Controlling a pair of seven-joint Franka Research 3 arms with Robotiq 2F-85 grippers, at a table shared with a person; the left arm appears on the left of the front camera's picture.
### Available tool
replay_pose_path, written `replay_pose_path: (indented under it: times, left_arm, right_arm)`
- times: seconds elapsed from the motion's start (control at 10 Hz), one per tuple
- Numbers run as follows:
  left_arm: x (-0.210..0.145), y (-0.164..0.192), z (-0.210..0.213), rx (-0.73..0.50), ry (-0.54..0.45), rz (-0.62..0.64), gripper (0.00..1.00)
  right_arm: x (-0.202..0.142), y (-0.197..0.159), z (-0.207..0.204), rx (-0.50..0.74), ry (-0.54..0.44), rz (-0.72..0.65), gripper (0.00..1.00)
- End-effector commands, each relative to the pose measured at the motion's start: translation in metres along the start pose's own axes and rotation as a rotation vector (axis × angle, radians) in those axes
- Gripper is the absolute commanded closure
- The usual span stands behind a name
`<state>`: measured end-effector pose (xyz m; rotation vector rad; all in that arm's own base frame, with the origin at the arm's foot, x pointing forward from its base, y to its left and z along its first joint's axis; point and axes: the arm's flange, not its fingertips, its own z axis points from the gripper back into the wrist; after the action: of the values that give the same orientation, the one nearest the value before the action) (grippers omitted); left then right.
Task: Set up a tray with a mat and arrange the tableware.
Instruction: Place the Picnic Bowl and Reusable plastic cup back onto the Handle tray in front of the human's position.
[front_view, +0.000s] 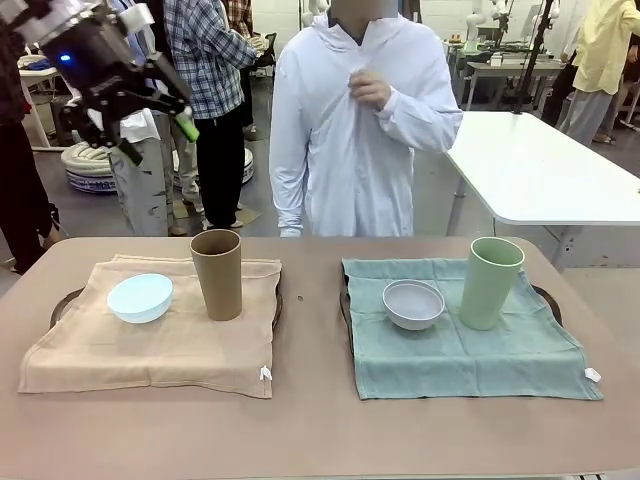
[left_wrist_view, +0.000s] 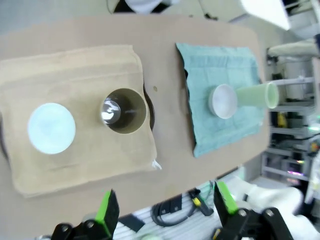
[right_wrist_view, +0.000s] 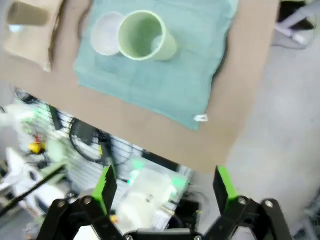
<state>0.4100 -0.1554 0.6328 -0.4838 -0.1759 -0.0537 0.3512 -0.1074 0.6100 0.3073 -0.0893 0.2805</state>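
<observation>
Two dark trays lie side by side on the brown table. The left tray (front_view: 62, 301) carries a tan mat (front_view: 150, 345) with a pale blue bowl (front_view: 140, 297) and a tan cup (front_view: 217, 273). The right tray (front_view: 546, 296) carries a teal mat (front_view: 470, 350) with a greyish white bowl (front_view: 413, 303) and a pale green cup (front_view: 491, 282). My left gripper (front_view: 160, 135) hangs open high above the table's far left. From above, the left gripper (left_wrist_view: 167, 210) looks down on the tan cup (left_wrist_view: 125, 111) and blue bowl (left_wrist_view: 51, 128). My right gripper (right_wrist_view: 165, 187) is open, high over the table's edge near the green cup (right_wrist_view: 145, 36).
A person in a white hooded top (front_view: 355, 130) stands at the far side with one hand at the chest. A white table (front_view: 540, 165) stands behind at the right. Bare brown tabletop (front_view: 310, 430) runs along the front edge and between the trays.
</observation>
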Motion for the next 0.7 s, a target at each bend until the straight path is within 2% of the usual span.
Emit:
replay_pose_path:
  times: [0.0, 0.2, 0.3, 0.4, 0.5, 0.6]
  left_arm:
    - [-0.009, 0.035, 0.003, -0.144, 0.002, 0.036, 0.00]
    - [-0.019, 0.075, 0.013, -0.274, -0.007, 0.079, 0.00]
    - [-0.021, 0.082, 0.009, -0.268, 0.012, 0.083, 0.00]
    - [-0.023, 0.080, 0.013, -0.152, -0.037, 0.096, 0.00]
    - [-0.011, 0.078, 0.016, -0.242, -0.006, 0.096, 0.00]
    - [-0.011, 0.078, 0.016, -0.242, -0.006, 0.096, 0.00]
  right_arm:
    - [0.001, -0.008, 0.000, 0.277, -0.115, -0.058, 0.00]
    - [-0.007, -0.013, 0.005, 0.436, -0.225, -0.118, 0.00]
    - [-0.010, -0.013, 0.006, 0.457, -0.249, -0.129, 0.00]
    - [-0.010, -0.005, 0.006, 0.213, -0.203, -0.131, 0.00]
    - [-0.008, -0.017, 0.012, 0.423, -0.219, -0.119, 0.00]
    - [-0.008, -0.017, 0.012, 0.423, -0.219, -0.119, 0.00]
